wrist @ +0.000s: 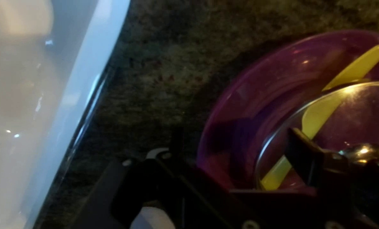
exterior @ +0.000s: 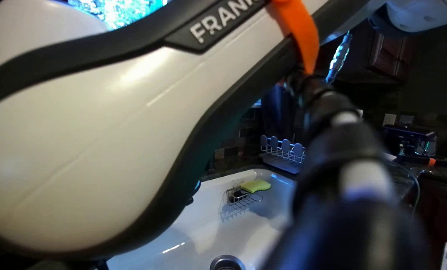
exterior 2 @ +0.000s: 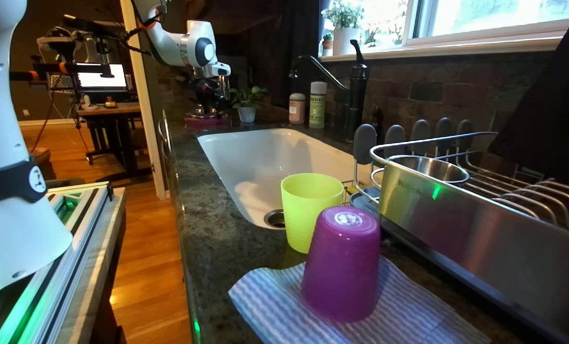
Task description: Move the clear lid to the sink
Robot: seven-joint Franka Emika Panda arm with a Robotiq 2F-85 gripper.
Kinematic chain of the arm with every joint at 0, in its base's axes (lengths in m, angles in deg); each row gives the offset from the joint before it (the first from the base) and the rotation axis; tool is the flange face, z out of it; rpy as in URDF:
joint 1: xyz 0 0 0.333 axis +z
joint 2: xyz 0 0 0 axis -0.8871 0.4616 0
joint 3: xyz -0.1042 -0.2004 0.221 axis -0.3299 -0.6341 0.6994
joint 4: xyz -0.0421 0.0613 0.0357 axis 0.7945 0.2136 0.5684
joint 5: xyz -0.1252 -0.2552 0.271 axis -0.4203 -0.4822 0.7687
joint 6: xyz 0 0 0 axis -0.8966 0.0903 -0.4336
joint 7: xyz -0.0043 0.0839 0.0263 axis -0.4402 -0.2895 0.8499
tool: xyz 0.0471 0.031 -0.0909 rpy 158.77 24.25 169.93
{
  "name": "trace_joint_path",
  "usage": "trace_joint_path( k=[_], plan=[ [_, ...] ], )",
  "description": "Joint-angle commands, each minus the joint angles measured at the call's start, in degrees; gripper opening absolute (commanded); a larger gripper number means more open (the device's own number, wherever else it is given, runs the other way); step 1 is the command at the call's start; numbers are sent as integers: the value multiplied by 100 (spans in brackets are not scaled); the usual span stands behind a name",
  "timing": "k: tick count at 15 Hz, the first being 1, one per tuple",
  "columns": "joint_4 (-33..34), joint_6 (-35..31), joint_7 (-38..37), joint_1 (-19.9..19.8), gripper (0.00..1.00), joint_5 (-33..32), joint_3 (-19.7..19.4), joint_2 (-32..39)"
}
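Observation:
In the wrist view, the clear lid [wrist: 362, 111] has a shiny rim and a metal knob [wrist: 366, 152]. It lies on a purple plate [wrist: 237, 105], over part of a yellow knife [wrist: 319, 114]. My gripper [wrist: 237, 136] is open, with its fingers wide apart above the plate. One finger overlaps the lid beside the knob. The white sink [wrist: 70, 105] is at the left there, and shows in both exterior views [exterior: 204, 221] [exterior 2: 258, 155]. In an exterior view my gripper [exterior 2: 210, 102] is over the plate [exterior 2: 203, 122] past the sink's far end; the lid is too small to tell.
A potted plant [exterior 2: 247, 112], soap bottles [exterior 2: 317, 107] and a faucet [exterior 2: 358, 95] stand near the sink. A green cup [exterior 2: 303, 210], purple cup [exterior 2: 344, 267] and dish rack [exterior 2: 456, 239] are at its near end. A wire caddy [exterior: 242, 204] with a sponge [exterior: 256, 185] is in the sink.

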Motion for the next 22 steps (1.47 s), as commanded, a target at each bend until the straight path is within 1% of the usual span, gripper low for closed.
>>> trace_joint_path(
  k=[1, 3, 5, 6, 11, 12, 18, 22],
  plan=[
    [87, 722, -161, 140, 100, 29, -206, -49],
    [132, 897, -236, 223, 100, -134, -317, -48],
    [172, 760, -197, 288, 100, -320, -408, -32],
    [145, 696, -58, 130, 100, -138, -270, -3],
    [180, 697, -60, 199, 100, -224, -335, -3],
    [269, 817, -191, 264, 100, -261, -414, 59],
    [493, 881, -165, 221, 100, -169, -392, 289],
    [697, 948, -190, 243, 90, -162, -419, 470]
  ],
)
